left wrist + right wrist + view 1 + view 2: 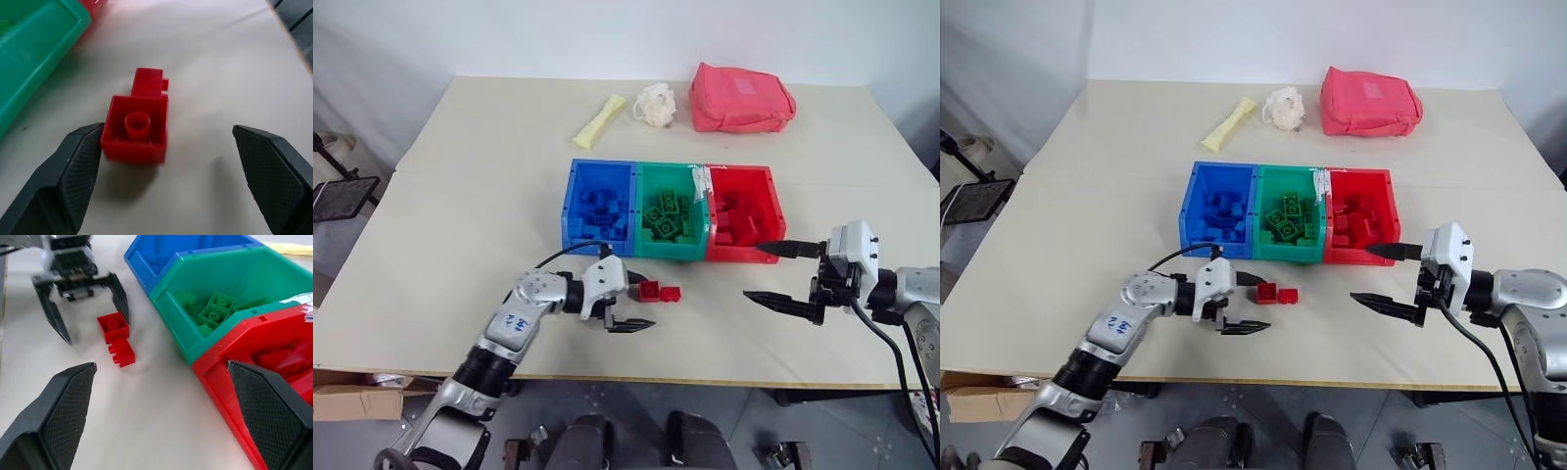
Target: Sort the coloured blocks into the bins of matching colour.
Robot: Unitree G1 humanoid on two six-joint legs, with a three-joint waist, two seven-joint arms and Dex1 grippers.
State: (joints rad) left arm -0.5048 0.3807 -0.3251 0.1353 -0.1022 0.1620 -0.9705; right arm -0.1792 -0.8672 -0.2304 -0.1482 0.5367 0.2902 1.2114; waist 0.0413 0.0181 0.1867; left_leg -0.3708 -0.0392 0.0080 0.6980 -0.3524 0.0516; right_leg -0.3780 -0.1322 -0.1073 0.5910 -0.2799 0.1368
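Left gripper (pixel 626 302) is sitting wide open and holding nothing, low over the table (pixel 460 215), pointing across toward the two red blocks (pixel 659 291). In the left wrist view the near red block (pixel 136 131) is lying between the fingers but off-centre: one finger pad (pixel 80 161) is right against its side, maybe touching, while the other pad (pixel 266 169) is standing well apart.

My read on doing this well: shift the gripper sideways so the near block is centred before closing, otherwise the close will be shoving it across the table. Also keep the fingertips short of the second red block (pixel 147 82), which is butting against the far end of the first, so only one is getting pinched. Close square on the flat sides.

From the left gripper the blocks are lying at about 3 o'clock in the head view, just beside the fingertips. The red bin (pixel 744 211) is further out at roughly 2 o'clock, past the green bin (pixel 672 211); blue bin (pixel 599 206) is at 12 o'clock.

Right gripper (pixel 781 274) is hovering fully open and empty, in front of the red bin's near right corner, well apart from the blocks.
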